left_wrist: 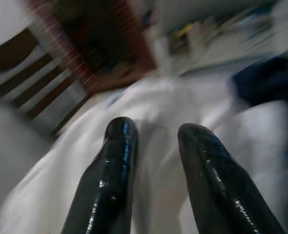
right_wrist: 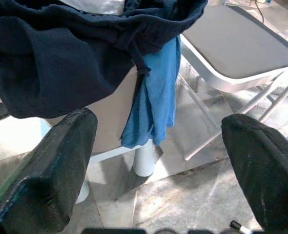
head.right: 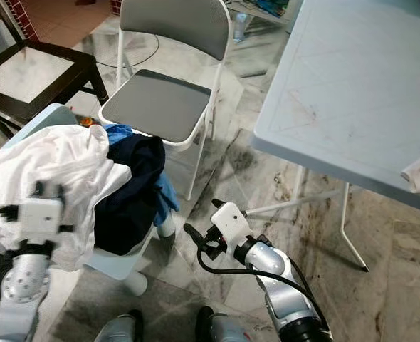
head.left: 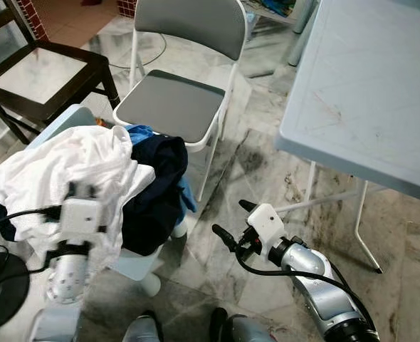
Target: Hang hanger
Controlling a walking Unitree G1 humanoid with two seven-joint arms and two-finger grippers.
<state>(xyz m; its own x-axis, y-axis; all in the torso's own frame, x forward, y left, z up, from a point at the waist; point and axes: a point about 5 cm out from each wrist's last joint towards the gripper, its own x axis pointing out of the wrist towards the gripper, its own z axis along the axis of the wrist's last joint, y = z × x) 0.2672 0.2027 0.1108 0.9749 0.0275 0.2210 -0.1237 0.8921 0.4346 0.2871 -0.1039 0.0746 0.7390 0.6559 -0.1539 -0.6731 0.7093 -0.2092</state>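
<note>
Grey marbled floor (head.left: 260, 178) underfoot, pale blue table (head.left: 366, 85) far right, grey folding chair (head.left: 178, 100) and dark wooden chair (head.left: 43, 78) beyond. Near left, one light-blue stool (head.left: 135, 265) heaped with three garments: white (head.left: 75, 171), navy (head.left: 156, 189), bright blue (right_wrist: 154, 97). Left gripper (left_wrist: 156, 141) moving level above the white cloth, fingers a little apart, holding nothing. Right gripper (head.left: 231, 219) low over the floor just right of the pile, spread wide, empty. Hanger: cannot tell where

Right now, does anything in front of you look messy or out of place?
Yes. Clothes are heaped on the pale blue plastic stool: a white garment, a dark navy one and a bright blue cloth spill over its edge.
</note>
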